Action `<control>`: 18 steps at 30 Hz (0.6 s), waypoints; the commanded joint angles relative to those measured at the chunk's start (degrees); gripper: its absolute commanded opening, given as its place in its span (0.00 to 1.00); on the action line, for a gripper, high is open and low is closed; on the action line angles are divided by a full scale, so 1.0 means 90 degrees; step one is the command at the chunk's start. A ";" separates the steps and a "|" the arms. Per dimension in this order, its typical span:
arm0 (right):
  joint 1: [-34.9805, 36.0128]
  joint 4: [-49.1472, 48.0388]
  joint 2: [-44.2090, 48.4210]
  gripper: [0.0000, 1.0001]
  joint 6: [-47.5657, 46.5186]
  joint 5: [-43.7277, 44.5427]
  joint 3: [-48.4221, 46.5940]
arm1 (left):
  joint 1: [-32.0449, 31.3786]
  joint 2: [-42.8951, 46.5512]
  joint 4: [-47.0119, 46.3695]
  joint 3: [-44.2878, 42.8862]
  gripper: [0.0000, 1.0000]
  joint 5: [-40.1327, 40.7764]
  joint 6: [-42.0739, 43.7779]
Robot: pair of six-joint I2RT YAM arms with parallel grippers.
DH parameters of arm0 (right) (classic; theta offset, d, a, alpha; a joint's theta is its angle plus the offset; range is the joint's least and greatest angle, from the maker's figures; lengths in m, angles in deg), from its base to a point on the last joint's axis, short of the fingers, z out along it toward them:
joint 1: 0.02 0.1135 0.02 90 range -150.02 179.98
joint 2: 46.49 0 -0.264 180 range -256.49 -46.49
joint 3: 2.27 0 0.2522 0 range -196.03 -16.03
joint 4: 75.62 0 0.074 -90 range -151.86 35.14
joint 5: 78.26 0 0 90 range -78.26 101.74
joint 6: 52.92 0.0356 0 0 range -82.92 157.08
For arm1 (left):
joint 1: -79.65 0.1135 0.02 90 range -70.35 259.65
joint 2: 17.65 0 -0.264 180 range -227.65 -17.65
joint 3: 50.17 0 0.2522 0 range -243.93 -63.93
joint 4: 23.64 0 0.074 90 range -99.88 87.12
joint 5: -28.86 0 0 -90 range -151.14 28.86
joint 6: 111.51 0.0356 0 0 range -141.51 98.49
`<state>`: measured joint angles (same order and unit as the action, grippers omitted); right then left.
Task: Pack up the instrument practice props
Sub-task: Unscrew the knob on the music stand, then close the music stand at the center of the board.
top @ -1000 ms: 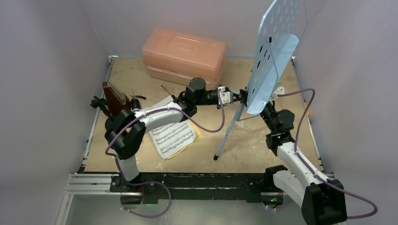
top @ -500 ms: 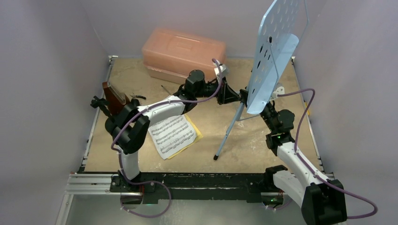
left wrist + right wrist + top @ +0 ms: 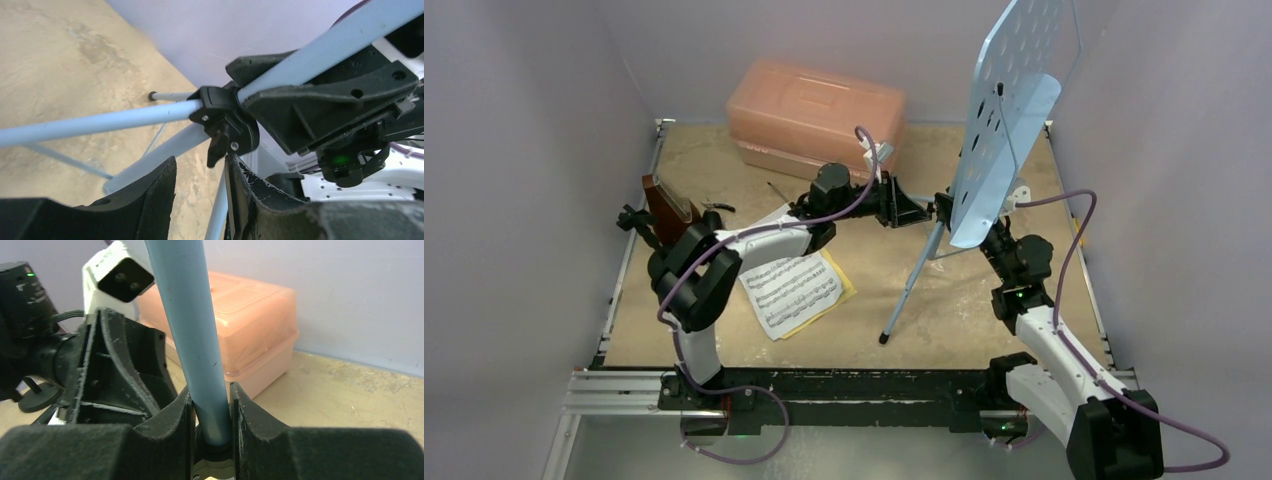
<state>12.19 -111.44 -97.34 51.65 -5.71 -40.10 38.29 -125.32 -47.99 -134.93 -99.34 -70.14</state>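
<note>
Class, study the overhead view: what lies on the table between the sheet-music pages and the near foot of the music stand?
Nothing: in the top view only bare tabletop separates the sheet-music pages from the music stand's near foot.

Light-blue perforated music stand (image 3: 1004, 120) stood on its tripod; sheet-music pages (image 3: 792, 290) lay flat to its left, wooden metronome (image 3: 667, 207) far-left.

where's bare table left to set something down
Bare: the back-left corner between pink case and metronome, and the near patch between music stand and right arm. Crowded: left edge and around the sheet pages.
</note>
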 commanded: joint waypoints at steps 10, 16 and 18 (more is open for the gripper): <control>0.0050 0.0085 0.0203 0.06 0.0840 0.0123 -0.0217 | -0.0999 0.1450 0.1149 0.0901 0.44 0.1678 0.2699; 0.0055 0.0277 0.0293 0.06 0.0826 0.0130 -0.0356 | -0.1093 0.0997 0.0981 0.0988 0.44 0.1882 0.2690; 0.0054 0.0330 0.0325 0.06 0.0814 0.0147 -0.0371 | -0.1124 0.0937 0.0877 0.1062 0.43 0.1958 0.2679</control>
<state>12.19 -108.99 -96.19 51.58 -5.19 -40.50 28.37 -114.40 -39.05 -127.00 -84.84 -48.10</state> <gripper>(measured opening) 0.277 0.437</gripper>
